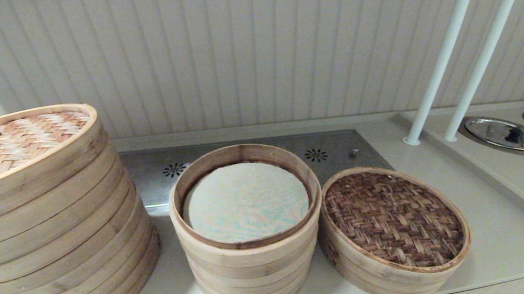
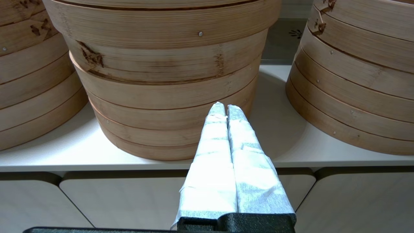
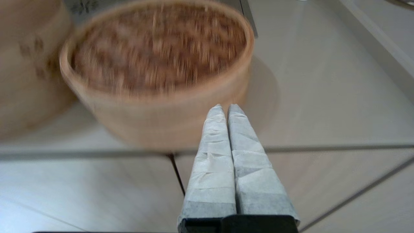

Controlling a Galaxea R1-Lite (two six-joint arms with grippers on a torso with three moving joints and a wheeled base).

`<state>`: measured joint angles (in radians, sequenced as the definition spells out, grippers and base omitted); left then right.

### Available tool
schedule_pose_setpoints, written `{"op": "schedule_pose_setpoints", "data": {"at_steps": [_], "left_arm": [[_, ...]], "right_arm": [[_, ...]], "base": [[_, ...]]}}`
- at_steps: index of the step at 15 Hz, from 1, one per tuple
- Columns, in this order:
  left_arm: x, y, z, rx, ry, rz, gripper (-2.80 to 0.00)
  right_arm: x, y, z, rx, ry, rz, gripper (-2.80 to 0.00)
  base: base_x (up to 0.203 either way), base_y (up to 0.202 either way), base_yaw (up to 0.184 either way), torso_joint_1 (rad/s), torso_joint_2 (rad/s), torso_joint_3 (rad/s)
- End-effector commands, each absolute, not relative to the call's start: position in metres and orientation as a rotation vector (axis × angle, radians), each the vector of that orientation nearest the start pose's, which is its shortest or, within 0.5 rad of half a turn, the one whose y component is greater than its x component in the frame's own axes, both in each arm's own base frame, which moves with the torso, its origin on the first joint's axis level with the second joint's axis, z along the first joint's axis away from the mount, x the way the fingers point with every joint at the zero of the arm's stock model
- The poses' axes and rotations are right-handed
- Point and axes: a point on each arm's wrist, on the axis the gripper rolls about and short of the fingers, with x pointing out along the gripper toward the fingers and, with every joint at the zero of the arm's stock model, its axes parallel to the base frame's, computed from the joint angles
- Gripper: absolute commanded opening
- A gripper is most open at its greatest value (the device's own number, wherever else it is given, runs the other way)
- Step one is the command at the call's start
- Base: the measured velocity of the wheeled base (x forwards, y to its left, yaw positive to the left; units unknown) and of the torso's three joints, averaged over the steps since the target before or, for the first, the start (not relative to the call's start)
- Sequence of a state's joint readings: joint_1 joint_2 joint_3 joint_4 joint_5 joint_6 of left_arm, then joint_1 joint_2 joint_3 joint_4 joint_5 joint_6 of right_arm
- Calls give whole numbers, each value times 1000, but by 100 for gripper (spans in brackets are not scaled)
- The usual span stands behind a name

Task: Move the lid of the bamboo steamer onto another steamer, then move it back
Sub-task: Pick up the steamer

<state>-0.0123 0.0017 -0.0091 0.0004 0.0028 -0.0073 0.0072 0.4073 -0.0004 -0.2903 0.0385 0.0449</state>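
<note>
The bamboo steamer lid [image 1: 394,218], dark brown herringbone weave inside a pale band, lies on bamboo tiers [image 1: 375,276] at the right of the counter; it also shows in the right wrist view [image 3: 158,45]. A slatted-bottom tray is hidden; I cannot tell what lies under the lid. Neither gripper shows in the head view. My right gripper [image 3: 225,106] is shut and empty, off the counter's front edge, pointing at the lidded steamer's wall. My left gripper [image 2: 225,106] is shut and empty, level with the counter edge, facing the big left stack.
The tall middle stack [image 1: 247,255] with a whitish liner touches the lidded steamer. A big wide stack [image 1: 55,247] with a lighter loop-handled lid [image 1: 13,141] stands left. Two white poles [image 1: 442,58] and recessed metal dishes [image 1: 504,135] are at the back right. Bare counter [image 1: 483,223] lies right.
</note>
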Motion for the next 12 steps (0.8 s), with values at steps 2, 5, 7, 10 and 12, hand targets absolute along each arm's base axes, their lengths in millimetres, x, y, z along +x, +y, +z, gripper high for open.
{"op": "schedule_pose_setpoints", "data": {"at_steps": [2, 5, 7, 10, 12], "left_arm": [[-23, 0, 78, -9, -6, -11, -280], [-23, 0, 78, -8, -8, -11, -280], [-23, 0, 78, -8, -8, -9, -280], [-23, 0, 78, -8, -8, -9, -280], [-23, 0, 78, -8, -8, -9, -280]], "right_arm": [[74, 3, 122, 73, 222, 70, -280], [123, 9, 126, 70, 254, 121, -280], [152, 18, 122, 61, 289, 173, -280], [189, 41, 125, 43, 289, 271, -280], [199, 58, 119, 10, 319, 321, -280]], "base": [[0, 0, 0, 0, 0, 0], [0, 0, 0, 0, 0, 0], [0, 0, 0, 0, 0, 0], [0, 0, 0, 0, 0, 0], [0, 0, 0, 0, 0, 0]]}}
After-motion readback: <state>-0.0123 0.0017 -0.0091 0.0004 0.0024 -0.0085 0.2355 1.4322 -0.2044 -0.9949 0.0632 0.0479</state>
